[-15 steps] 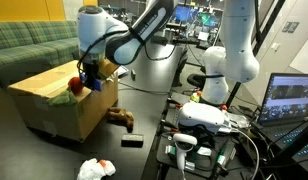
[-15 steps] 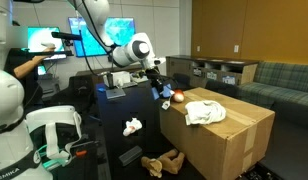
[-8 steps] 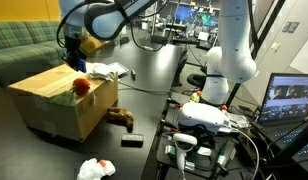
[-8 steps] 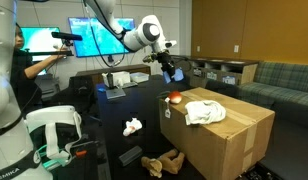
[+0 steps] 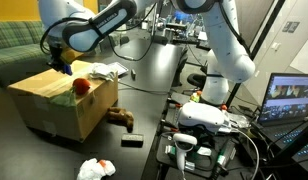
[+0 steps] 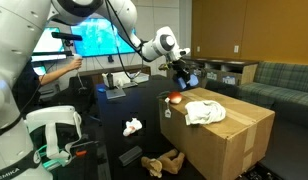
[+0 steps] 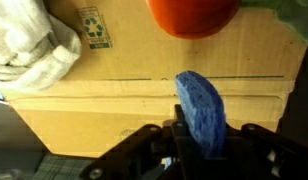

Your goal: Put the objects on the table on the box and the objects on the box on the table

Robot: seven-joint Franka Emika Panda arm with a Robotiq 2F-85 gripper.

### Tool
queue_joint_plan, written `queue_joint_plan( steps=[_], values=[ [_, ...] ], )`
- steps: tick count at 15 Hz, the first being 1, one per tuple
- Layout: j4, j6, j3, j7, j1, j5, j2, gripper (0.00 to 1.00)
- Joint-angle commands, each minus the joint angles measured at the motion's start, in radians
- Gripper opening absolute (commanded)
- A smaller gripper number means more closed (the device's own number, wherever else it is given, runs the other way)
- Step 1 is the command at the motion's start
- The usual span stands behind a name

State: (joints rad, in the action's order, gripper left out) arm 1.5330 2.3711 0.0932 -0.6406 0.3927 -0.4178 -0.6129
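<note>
Since a moment ago the gripper (image 6: 184,75) has swung farther over the box (image 6: 230,136), clenched on a blue sponge-like piece (image 7: 199,105). The tan cardboard box stands on the dark table (image 5: 146,106) and carries a round red object (image 5: 81,86) and a white cloth (image 6: 205,112).

Green emblem (image 7: 92,28) on box (image 7: 144,62); unreadable.

Dark table (image 5: 144,100) being occupied by tan box (image 5: 54,110), crumpled white cloth (image 5: 95,168), possibly a brown toy (image 5: 120,118), small black block (image 5: 132,140), red ball (image 5: 81,86) and white towel (image 6: 205,111) being carried on box.
</note>
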Motion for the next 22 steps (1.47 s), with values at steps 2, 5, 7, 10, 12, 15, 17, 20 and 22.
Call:
queue_joint_plan(
  steps=[2, 5, 7, 10, 12, 15, 17, 20, 22],
  values=[
    [-0.288, -0.072, 0.022, -0.005, 0.002, 0.015, -0.223, 0.03],
    [-0.422, -0.114, 0.036, 0.005, 0.001, 0.029, -0.321, 0.03],
    [-0.509, -0.148, 0.049, 0.006, 0.000, 0.033, -0.376, 0.03],
    [-0.632, -0.205, 0.071, -0.001, -0.005, 0.033, -0.451, 0.04],
    [-0.708, -0.243, 0.087, -0.008, -0.009, 0.030, -0.501, 0.06],
    [-0.795, -0.293, 0.108, -0.017, -0.015, 0.028, -0.560, 0.38],
    [-0.836, -0.318, 0.112, -0.016, -0.021, 0.032, -0.581, 0.46],
    [-0.875, -0.347, 0.099, -0.018, -0.031, 0.031, -0.578, 0.68],
    [-0.882, -0.349, 0.093, -0.020, -0.033, 0.032, -0.560, 0.84]
  ],
)
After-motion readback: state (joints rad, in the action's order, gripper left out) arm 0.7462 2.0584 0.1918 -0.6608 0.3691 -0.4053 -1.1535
